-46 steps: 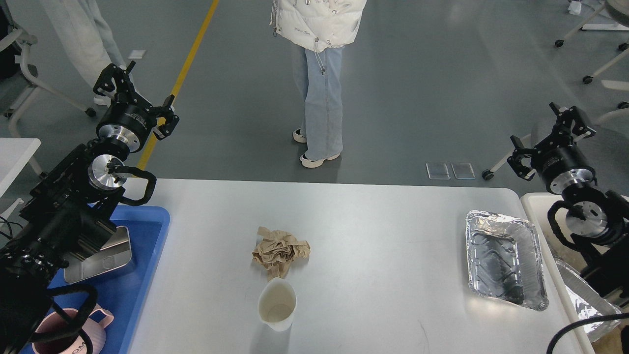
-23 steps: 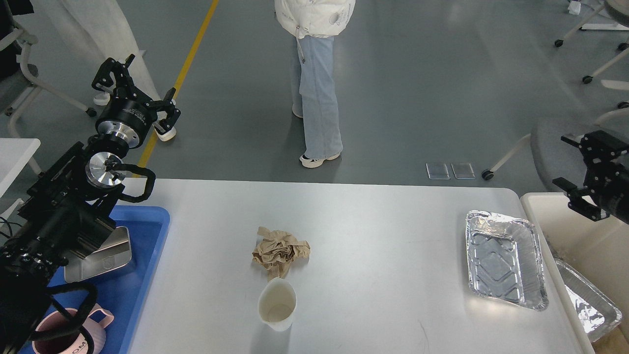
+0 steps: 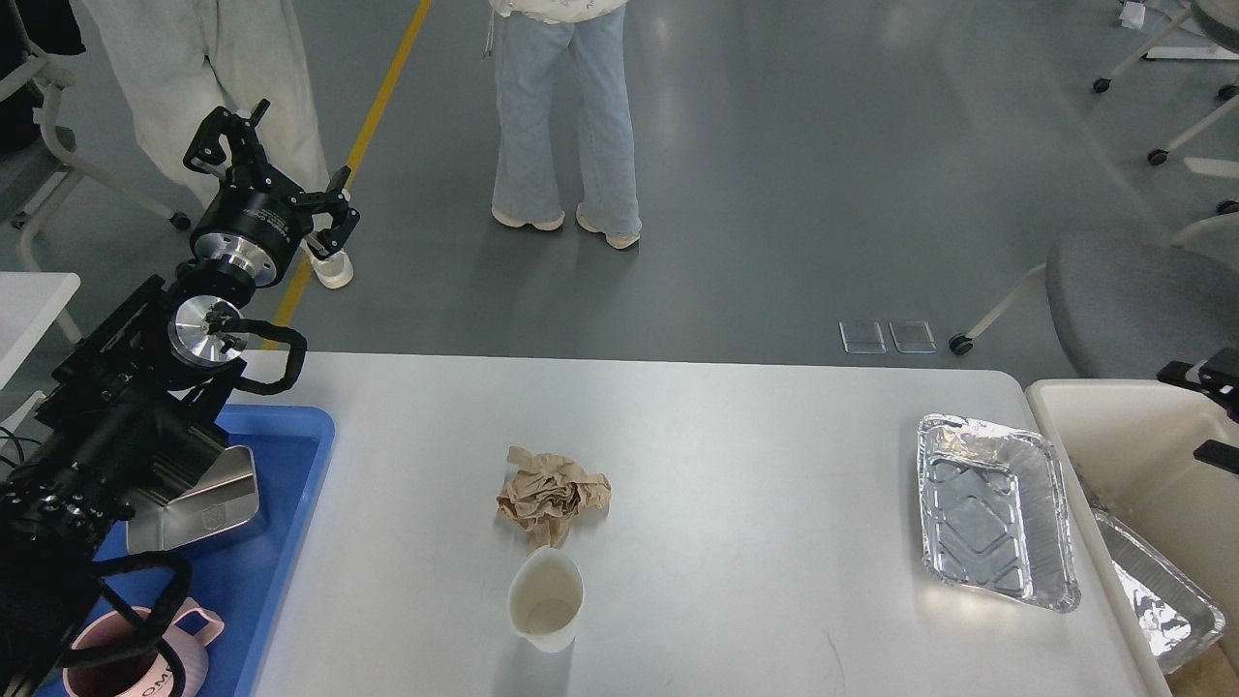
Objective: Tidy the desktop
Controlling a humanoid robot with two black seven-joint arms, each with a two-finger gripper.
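Note:
The white desktop point(image 3: 736, 426) carries a crumpled brown paper wad point(image 3: 554, 496) near its middle. Just in front of the wad stands a white paper cup point(image 3: 547, 598), upright and empty. An empty foil tray point(image 3: 997, 508) lies near the right edge. My left gripper point(image 3: 279, 172) is raised beyond the table's far left corner, open and holding nothing. Only the two fingertips of my right gripper point(image 3: 1203, 413) show at the right edge, over the cream bin; they stand apart with nothing between them.
A blue tray point(image 3: 290, 503) at the left holds a steel dish point(image 3: 198, 503) and a pink mug point(image 3: 135, 658). The cream bin point(image 3: 1113, 436) at the right contains another foil tray point(image 3: 1157, 590). Two people stand beyond the table, and a grey chair point(image 3: 1133, 300) is at the far right.
My right arm has drawn back rightward until only its fingertips remain in view. The left arm has barely moved. The person in jeans has stepped away to the left.

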